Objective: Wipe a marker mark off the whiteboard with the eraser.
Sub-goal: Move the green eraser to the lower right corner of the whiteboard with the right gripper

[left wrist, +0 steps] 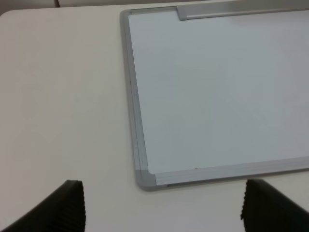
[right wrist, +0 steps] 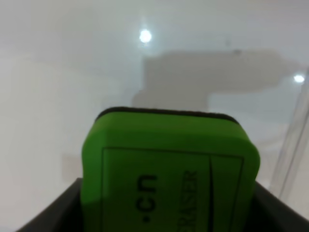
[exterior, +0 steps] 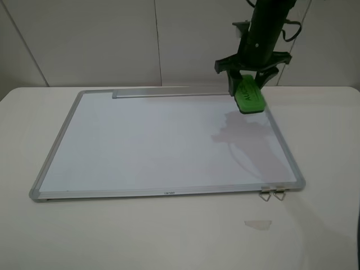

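The right gripper (exterior: 248, 83) clamps the long sides of the green eraser (exterior: 250, 97) in the upper right of the high view, over the far right corner of the whiteboard (exterior: 55, 147). The eraser is tilted, with its long axis running down the frame and its lettered face toward the camera. The left gripper (left wrist: 164, 210) is spread wide and holds nothing.

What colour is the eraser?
Bright green, with dark lettering and a black base edge; the eraser shows best in the right wrist view.
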`<move>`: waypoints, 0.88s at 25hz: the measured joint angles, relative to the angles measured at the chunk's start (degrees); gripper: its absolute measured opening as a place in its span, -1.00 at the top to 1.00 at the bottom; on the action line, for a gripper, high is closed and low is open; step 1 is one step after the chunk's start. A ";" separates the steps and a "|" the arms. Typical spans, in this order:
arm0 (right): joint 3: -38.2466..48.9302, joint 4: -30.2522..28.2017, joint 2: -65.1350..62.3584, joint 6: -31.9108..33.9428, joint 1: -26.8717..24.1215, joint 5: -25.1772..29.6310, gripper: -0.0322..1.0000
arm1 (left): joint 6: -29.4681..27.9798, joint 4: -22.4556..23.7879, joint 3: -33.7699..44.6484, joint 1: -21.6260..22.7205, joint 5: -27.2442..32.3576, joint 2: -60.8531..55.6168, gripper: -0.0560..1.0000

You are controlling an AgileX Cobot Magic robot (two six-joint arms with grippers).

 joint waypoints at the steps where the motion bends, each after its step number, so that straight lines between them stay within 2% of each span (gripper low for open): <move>1: 1.77 -0.33 -1.32 0.36 -0.47 0.00 -0.22 | 0.00 0.00 0.00 0.00 0.00 0.00 -0.39; 6: 13.13 -2.78 -7.54 4.45 -1.86 -1.49 -0.22 | 0.00 0.00 0.00 0.00 0.00 0.00 -0.39; 15: 32.54 -1.03 -10.72 6.38 -2.21 -16.57 -0.22 | 0.00 0.00 0.00 0.00 0.00 0.00 -0.39; 18: 36.51 -0.96 -10.72 6.38 -2.21 -21.64 -0.22 | 0.00 0.00 0.00 0.00 0.00 0.00 -0.39; 22: 39.24 -0.91 -10.72 6.38 -2.21 -25.37 -0.22 | 0.00 0.00 0.00 0.00 0.00 0.00 -0.39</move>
